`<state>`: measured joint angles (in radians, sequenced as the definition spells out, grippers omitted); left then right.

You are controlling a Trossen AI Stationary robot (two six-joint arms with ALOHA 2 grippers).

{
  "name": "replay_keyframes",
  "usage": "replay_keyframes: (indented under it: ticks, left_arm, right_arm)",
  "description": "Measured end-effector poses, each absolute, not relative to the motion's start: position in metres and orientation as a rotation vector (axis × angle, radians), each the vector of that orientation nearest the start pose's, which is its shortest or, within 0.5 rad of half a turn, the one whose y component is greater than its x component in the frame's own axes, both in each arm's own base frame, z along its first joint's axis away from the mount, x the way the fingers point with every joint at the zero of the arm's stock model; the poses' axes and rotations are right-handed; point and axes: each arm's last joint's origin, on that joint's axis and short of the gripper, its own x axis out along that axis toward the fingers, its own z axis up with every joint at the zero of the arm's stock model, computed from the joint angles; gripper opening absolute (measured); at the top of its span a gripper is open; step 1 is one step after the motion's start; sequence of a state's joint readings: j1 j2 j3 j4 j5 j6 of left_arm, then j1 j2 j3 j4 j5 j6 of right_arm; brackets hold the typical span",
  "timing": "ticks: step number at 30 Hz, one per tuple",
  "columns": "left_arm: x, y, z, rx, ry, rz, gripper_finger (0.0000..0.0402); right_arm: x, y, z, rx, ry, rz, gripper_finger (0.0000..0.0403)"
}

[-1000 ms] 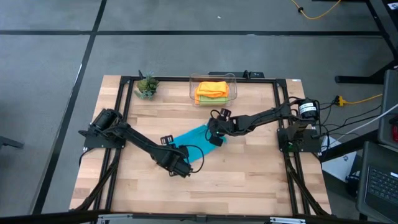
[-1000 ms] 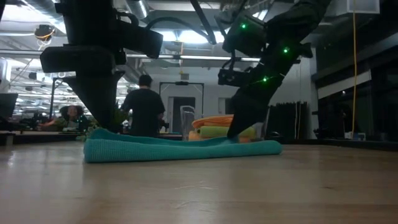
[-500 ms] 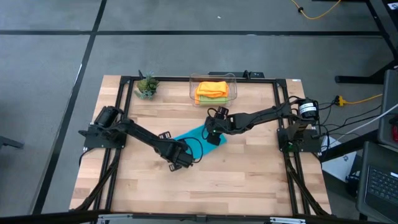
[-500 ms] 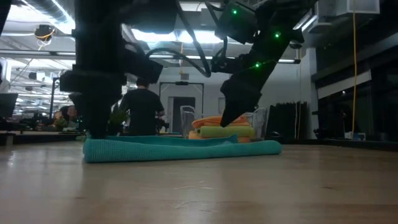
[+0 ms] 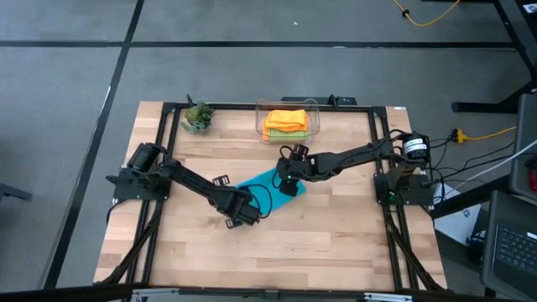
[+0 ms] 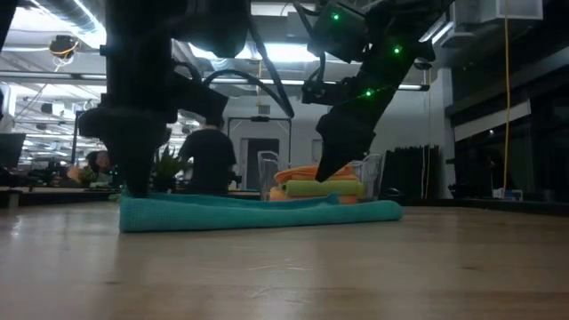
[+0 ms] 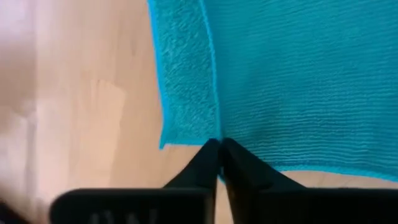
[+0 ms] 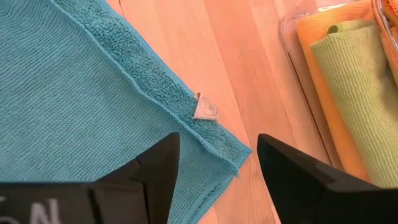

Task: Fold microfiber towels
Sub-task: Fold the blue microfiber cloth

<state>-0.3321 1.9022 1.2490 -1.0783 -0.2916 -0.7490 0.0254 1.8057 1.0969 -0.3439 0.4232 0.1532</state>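
Note:
A teal microfiber towel lies flat and aslant on the wooden table's middle. My left gripper is shut at the towel's near-left end, pointing steeply down. My right gripper is open and hangs a little above the towel's far-right corner, which bears a small white tag. It touches nothing; in the low view its fingertips are clear of the cloth. Orange and lime green towels lie stacked in a clear bin. My left gripper has its two fingers shut together on the teal towel's near edge, close to a corner, right beside the hem seam. It comes from above, pointing steeply down. The towel lies flat on the table, slack; how many layers are pinched I cannot tell.
The clear plastic bin stands at the table's far middle, and a small potted plant at the far left. Bare wood lies along the near side. In the low view, people are in the room beyond the table.
My right gripper has risen off the teal towel's far-right end and now hangs clear above it. My left gripper has shifted a little toward the far edge and down, onto the towel's near-left end. The towel has stayed flat.

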Motion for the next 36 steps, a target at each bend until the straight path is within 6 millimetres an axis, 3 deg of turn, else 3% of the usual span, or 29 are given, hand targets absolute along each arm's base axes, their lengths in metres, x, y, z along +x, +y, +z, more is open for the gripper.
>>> replay_keyframes:
  ticks: [10,23,29,36]
  left_arm:
    - [0.310,-0.092,0.176,0.015,1.544,0.613,0.0001]
    - [0.305,-0.059,0.153,0.070,1.544,0.706,0.0006]
    - [0.306,-0.054,0.154,0.076,1.520,0.737,0.0063]
    - [0.302,-0.051,0.162,0.110,1.485,0.891,0.0136]
  right_arm:
    - [0.352,-0.003,0.164,-0.101,1.009,-0.438,0.0218]
    - [0.352,-0.003,0.164,-0.102,1.017,-0.439,0.0218]
    - [0.352,-0.003,0.164,-0.103,1.018,-0.439,0.0218]
    - [0.350,-0.003,0.163,-0.110,1.043,-0.439,0.0218]
